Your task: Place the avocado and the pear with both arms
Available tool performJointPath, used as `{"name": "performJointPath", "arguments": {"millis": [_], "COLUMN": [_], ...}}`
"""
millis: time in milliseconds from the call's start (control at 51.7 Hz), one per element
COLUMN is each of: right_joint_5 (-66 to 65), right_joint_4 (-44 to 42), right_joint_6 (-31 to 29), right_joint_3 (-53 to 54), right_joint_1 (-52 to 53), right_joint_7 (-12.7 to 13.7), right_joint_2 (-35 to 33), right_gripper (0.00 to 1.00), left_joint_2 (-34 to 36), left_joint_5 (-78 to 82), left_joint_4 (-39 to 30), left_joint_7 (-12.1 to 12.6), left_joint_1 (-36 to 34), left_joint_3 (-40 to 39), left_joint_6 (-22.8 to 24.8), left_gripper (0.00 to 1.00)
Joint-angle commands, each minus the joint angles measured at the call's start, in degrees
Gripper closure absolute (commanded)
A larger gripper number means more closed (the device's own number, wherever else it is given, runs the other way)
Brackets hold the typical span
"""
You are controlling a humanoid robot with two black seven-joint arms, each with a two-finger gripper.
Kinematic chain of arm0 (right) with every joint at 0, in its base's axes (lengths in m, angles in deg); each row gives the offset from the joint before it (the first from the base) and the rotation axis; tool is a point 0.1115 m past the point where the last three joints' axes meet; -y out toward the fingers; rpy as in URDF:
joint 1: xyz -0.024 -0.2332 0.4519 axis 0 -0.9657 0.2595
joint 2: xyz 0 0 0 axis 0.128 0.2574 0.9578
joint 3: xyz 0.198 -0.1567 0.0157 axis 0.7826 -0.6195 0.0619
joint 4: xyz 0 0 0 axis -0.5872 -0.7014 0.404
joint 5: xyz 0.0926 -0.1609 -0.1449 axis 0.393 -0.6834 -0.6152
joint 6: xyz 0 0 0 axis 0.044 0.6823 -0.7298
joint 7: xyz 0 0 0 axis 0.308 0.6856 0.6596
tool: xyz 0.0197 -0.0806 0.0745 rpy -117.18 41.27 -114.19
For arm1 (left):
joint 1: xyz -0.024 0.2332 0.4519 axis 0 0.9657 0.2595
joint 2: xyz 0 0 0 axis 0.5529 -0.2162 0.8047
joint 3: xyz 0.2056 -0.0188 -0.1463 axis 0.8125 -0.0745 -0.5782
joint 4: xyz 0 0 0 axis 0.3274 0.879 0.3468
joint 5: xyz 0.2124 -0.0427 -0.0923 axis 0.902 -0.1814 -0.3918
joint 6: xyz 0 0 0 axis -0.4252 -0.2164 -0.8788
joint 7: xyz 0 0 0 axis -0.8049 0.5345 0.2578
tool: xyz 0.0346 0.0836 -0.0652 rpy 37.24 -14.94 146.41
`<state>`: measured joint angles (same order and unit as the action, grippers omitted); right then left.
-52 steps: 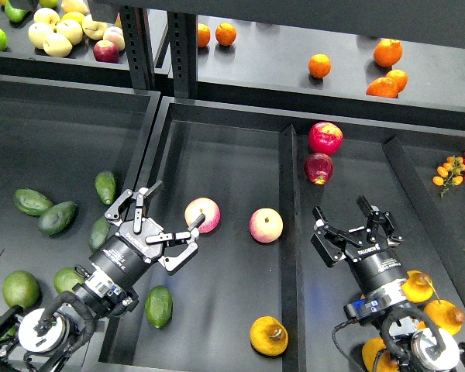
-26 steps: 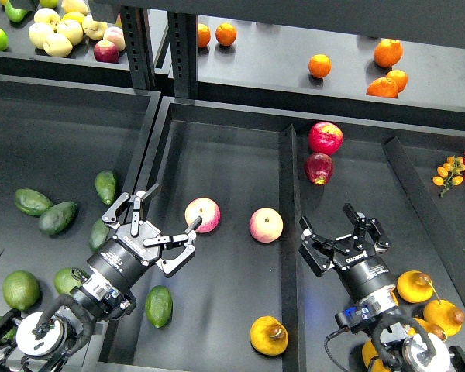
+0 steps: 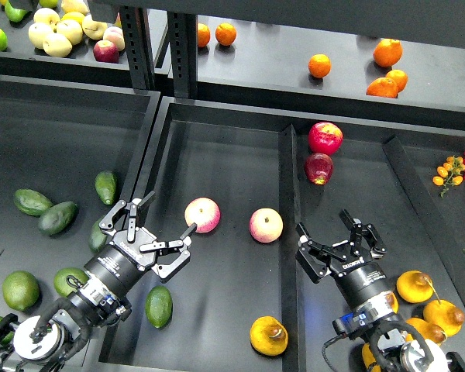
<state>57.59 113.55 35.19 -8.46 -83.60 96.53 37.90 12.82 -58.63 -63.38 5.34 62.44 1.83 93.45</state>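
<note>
Both sets of fingers spread and empty: left gripper (image 3: pixel 149 233) above the middle bin, avocado (image 3: pixel 159 306) just below and behind it; right gripper (image 3: pixel 341 248) right of the divider, pear (image 3: pixel 269 335) down-left. Probably already set down.

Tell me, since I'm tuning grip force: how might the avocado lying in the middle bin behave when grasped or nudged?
The avocado looks smooth and slightly glossy, so it may slip between fingers. Its egg shape probably makes it wobble or roll sideways if pushed on the flat tray floor. It seems rigid, not floppy, though ripeness cannot be judged.
</note>
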Motion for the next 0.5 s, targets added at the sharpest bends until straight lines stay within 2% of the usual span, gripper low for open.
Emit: {"name": "performJointPath", "arguments": {"millis": [0, 484], "right_joint_5": [0.0, 0.0], "right_joint_4": [0.0, 0.2], "right_joint_6": [0.1, 0.1], "right_joint_3": [-0.1, -0.3], "right_joint_1": [0.0, -0.3], "right_joint_7": [0.0, 0.2], "right_joint_2": [0.0, 0.0], "right_gripper": [0.0, 0.0], "left_joint_2": [0.0, 0.0], "left_joint_5": [-0.1, 0.5], "left_joint_4": [-0.1, 0.0], "left_joint_7": [0.0, 0.1], "left_joint_1": [0.0, -0.1], "left_joint_3": [0.0, 0.1], "left_joint_6": [0.3, 0.6], "left_gripper": [0.01, 0.01]}}
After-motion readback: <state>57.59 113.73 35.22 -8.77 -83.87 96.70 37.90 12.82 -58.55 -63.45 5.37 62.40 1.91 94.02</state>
